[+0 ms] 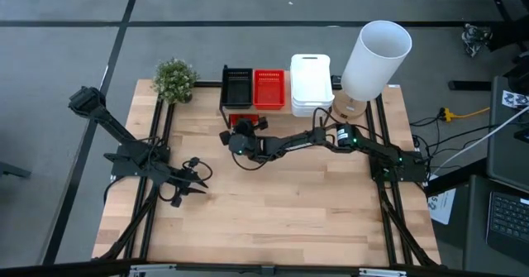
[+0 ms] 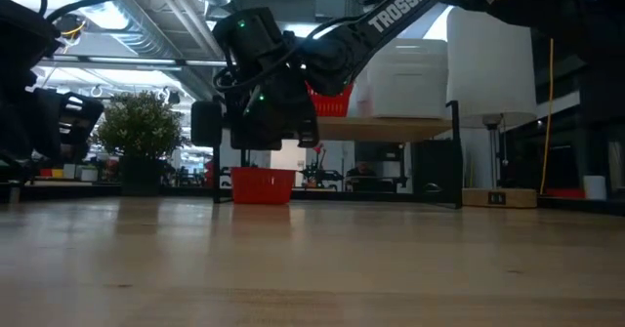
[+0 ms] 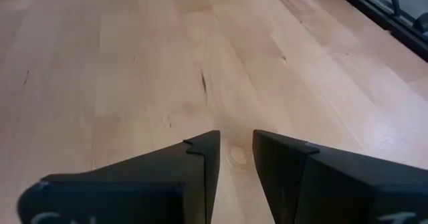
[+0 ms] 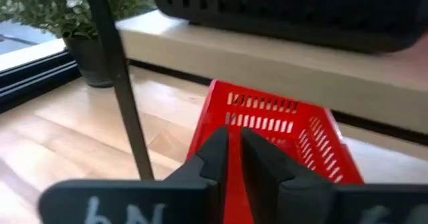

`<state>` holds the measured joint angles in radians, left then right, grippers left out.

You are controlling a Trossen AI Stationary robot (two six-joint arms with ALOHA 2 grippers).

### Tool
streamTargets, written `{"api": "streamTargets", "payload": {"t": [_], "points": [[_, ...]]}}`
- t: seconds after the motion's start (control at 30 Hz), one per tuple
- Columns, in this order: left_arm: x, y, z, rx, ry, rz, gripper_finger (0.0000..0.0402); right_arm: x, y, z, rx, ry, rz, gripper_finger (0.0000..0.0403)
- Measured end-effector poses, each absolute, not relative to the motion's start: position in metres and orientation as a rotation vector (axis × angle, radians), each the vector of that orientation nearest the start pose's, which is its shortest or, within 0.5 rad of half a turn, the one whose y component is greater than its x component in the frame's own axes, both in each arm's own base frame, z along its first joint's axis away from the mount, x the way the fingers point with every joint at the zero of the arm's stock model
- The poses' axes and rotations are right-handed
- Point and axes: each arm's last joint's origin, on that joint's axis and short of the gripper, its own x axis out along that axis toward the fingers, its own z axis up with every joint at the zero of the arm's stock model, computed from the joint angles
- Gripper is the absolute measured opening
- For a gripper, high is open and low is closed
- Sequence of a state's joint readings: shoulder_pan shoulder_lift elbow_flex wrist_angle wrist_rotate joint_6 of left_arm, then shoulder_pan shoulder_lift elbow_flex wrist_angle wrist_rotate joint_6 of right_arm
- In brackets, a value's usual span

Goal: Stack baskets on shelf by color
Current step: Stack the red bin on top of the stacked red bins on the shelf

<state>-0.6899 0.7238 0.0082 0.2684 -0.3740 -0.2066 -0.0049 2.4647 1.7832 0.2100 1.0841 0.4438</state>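
**A:** What sits on the shelf [image 2: 391, 129]?

**B:** It is a pale wood plank on thin black metal legs, at the upper middle of the high view. On it I count three piles side by side. From left to right these are a black mesh basket [image 1: 237, 87], a red mesh basket [image 1: 269, 88] and a solid white basket [image 1: 311, 83] with rounded corners. How many lie in each pile I cannot tell.

**A:** Any others?

**B:** One red basket [image 4: 281, 127] with slotted plastic walls rests on the counter [image 1: 273, 219], just under the shelf's front edge and below the black one.

**A:** Your end effectors?

**B:** My right end effector [image 4: 234, 140] is right at that red basket's near wall, just left of centre in the high view. Whether it grasps the wall I cannot tell. My left end effector [image 3: 235, 140] is released, with a slim gap and nothing in it. It hangs over bare wood grain at the lower left of the high view, well apart from the shelf.

**A:** Any writing?

**B:** "TROSSEN" in white capitals runs along my right arm [image 2: 400, 5] in the low view.

**A:** Anything else?

**B:** One tall smooth white cylinder [image 1: 376, 58] stands right of the shelf. One small leafy plant [image 1: 175, 80] stands left of it.
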Motion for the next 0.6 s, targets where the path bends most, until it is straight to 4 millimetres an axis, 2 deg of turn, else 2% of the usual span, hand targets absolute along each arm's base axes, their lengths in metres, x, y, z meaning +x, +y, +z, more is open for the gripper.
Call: {"api": "streamTargets", "payload": {"t": [0.23, 0.47, 0.6], "points": [[0.109, -0.076, 0.124, 0.016, 0.401, -0.27, 0.0082, 0.524, -0.028, 0.118, 0.191, 0.216, -1.106, 0.0006], [0.109, -0.076, 0.124, 0.014, 0.401, -0.27, 0.0082, 0.523, -0.029, 0.114, 0.264, 0.222, -1.096, 0.0003], [0.109, -0.076, 0.124, 0.013, 0.401, -0.27, 0.0082, 0.524, -0.016, 0.117, 0.263, 0.224, -1.066, 0.0002]]}}
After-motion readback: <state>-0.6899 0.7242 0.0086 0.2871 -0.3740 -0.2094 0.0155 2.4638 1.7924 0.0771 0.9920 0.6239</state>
